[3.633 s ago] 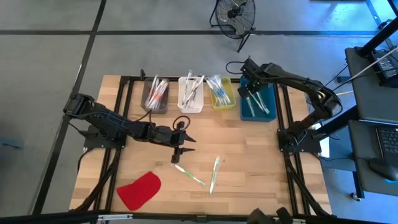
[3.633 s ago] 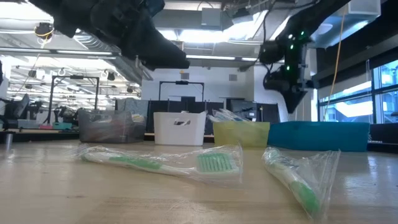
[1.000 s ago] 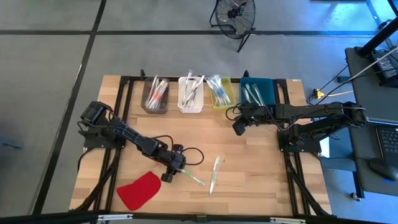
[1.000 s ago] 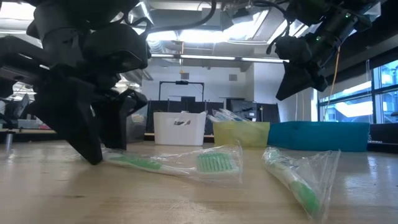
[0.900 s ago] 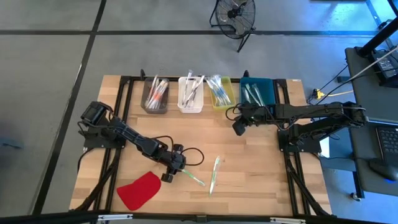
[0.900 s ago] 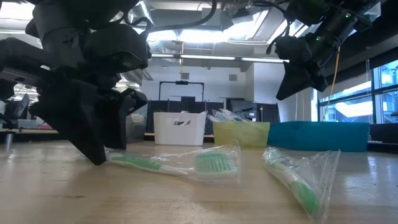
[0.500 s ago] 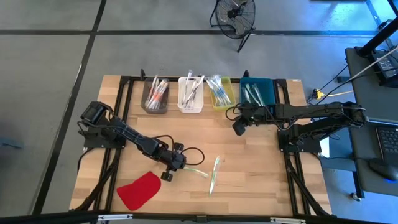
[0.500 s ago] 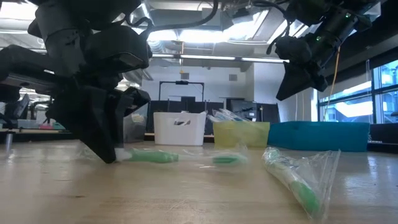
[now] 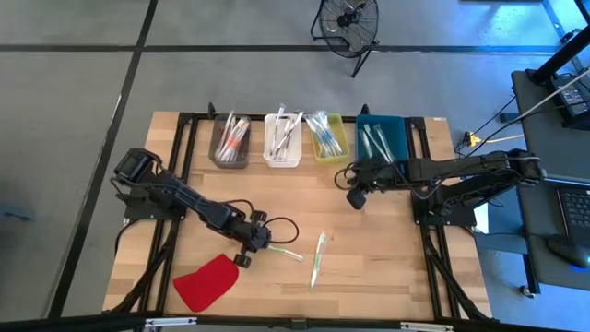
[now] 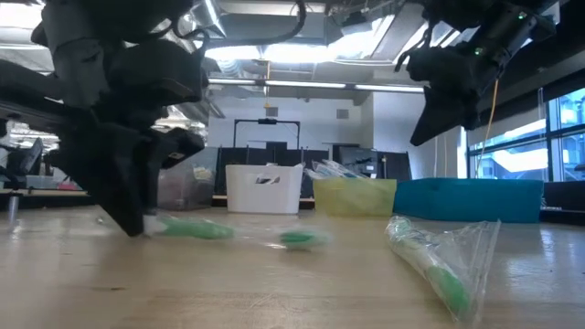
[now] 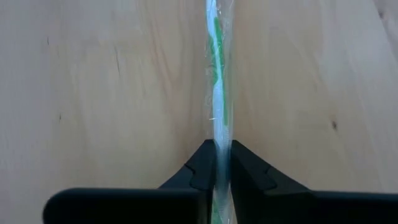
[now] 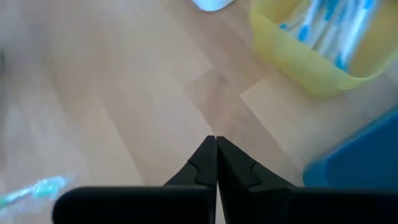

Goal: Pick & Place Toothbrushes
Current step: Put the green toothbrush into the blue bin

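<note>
High view shows a green toothbrush (image 9: 284, 252) in a clear wrapper lying on the wooden table (image 9: 387, 249) in the lower middle of the frame, one end of it pinched in the left gripper (image 9: 260, 243). From the left wrist the two dark fingers (image 11: 203, 163) are closed tight on the wrapped handle, the brush (image 11: 216, 74) running straight away from them over the wood. A second wrapped green toothbrush (image 9: 317, 257) lies just to the right of the first, apart from it, near the frame's lower centre; in the low view it sits at lower right (image 10: 437, 265). A flat red cloth (image 9: 206, 282) lies at lower left of the table. Along the table's top edge stand four bins in a row, each with toothbrushes in it: a grey bin (image 9: 230, 141), a white bin (image 9: 282, 138), a yellow bin (image 9: 328, 136) and a blue bin (image 9: 380, 139). The right gripper (image 9: 355, 199) hangs above the table right of centre, just below the yellow and blue bins; the right wrist view shows its fingers (image 12: 204, 163) pressed together with nothing between them.
</note>
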